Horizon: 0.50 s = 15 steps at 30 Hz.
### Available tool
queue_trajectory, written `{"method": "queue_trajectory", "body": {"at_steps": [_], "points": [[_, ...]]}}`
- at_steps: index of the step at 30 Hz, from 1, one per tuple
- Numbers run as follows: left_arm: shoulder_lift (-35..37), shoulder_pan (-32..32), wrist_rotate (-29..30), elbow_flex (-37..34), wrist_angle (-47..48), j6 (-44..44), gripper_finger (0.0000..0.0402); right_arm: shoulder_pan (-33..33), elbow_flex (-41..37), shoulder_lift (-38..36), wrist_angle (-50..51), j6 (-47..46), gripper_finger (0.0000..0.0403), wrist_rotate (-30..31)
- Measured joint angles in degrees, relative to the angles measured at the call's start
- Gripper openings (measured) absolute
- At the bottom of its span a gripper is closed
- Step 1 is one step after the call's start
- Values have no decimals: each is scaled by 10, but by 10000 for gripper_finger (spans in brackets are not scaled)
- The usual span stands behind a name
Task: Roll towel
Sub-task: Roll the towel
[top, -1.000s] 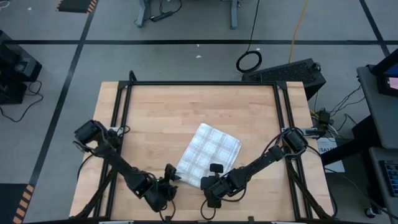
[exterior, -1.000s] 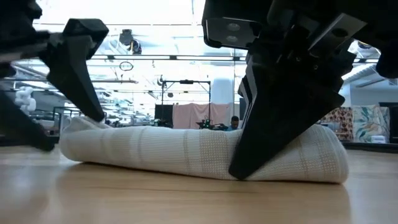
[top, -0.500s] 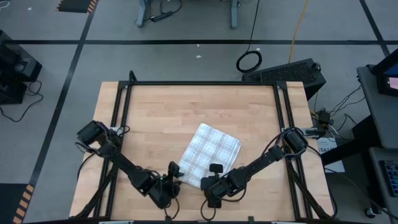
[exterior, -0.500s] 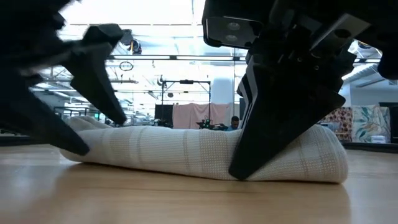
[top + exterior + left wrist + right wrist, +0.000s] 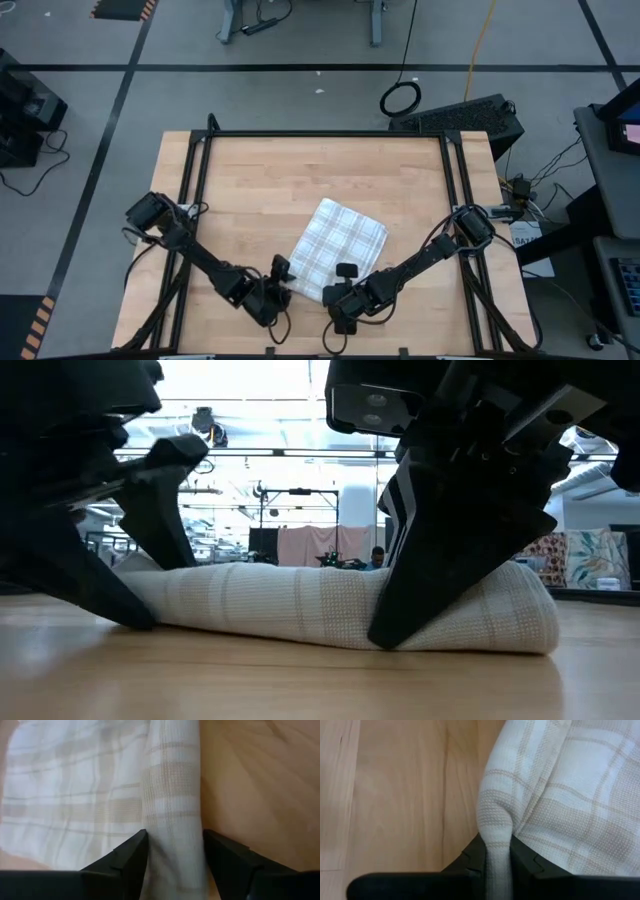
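Note:
The white checked towel (image 5: 337, 248) lies slantwise on the wooden table (image 5: 260, 190), its near edge rolled into a thick roll (image 5: 300, 605). My right gripper (image 5: 497, 851) is shut on the roll near its right end (image 5: 385, 638). My left gripper (image 5: 174, 845) is open and straddles the roll's left end (image 5: 160, 595), one finger on the near side and one on the far side. In the high view both grippers, left (image 5: 286, 278) and right (image 5: 333, 299), sit at the towel's near edge. My left gripper has its fingers (image 5: 131, 855) against the two sides of the roll's left end (image 5: 172, 832), slanting down from the near left and across the roll. The cloth shows no dent, so I cannot tell whether they press it. The roll lies on the table. My right gripper pinches a fold of the rolled edge (image 5: 496, 827) between its two fingers, several layers squeezed to a narrow ridge. The fingers slant down from the near right and lie across the roll. The roll rests on the table, and the flat cloth (image 5: 580, 805) spreads beyond it.
Bare wood lies all around the towel, widest toward the far edge (image 5: 320, 160) and the left. A black frame rail (image 5: 325, 133) borders the tabletop. The room and floor lie beyond.
My left gripper has moved down and toward the table's right, onto the left end of the roll, and its fingers have drawn somewhat closer together around it. The towel and my right gripper have kept still.

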State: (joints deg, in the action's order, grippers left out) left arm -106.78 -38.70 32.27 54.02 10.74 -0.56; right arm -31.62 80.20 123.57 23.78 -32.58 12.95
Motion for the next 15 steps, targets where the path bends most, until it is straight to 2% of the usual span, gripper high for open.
{"method": "queue_trajectory", "body": {"at_steps": [5,8,10,14,15], "points": [[2,25,-48,0,-1,-15,197,1,0,0,0,7,40,-9],[3,44,-92,0,0,-16,180,1,0,0,-1,18,40,-9],[3,56,-127,0,0,-13,147,1,0,0,-1,24,41,-9],[9,76,-191,1,0,2,41,0,0,-6,3,26,51,-10],[12,82,-209,0,0,15,26,0,0,-12,7,23,56,-9]]}}
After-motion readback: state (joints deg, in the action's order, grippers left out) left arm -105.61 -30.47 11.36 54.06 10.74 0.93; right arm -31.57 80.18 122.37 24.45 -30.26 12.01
